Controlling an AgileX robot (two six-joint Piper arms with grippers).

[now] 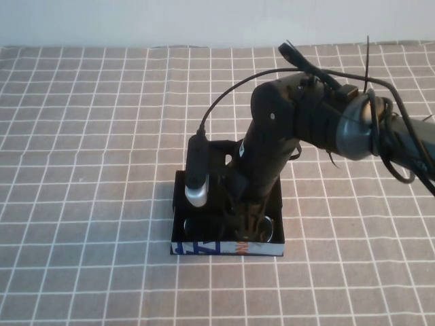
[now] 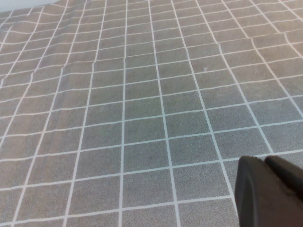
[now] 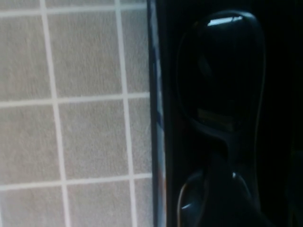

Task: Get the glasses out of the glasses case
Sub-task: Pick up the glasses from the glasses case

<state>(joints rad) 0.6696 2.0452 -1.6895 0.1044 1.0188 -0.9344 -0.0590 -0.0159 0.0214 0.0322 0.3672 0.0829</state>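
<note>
Right gripper (image 1: 248,221) reached inside open black rectangular glasses case (image 1: 228,248), over black-framed glasses (image 3: 222,94); finger state indeterminate. Left gripper (image 2: 272,191) parked above checked tabletop (image 2: 142,118), fingers clenched.

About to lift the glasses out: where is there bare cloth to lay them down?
Bare checked tablecloth lies left of the glasses case, and also in front of it. It is crowded at the case, where the right gripper reaches onto the glasses. The left gripper hovers over bare cloth.

From high on our own side we look down at the desk (image 1: 81,136). Our right wrist camera sits close over the case (image 3: 163,142), shared with the high view; our left faces bare cloth.
</note>
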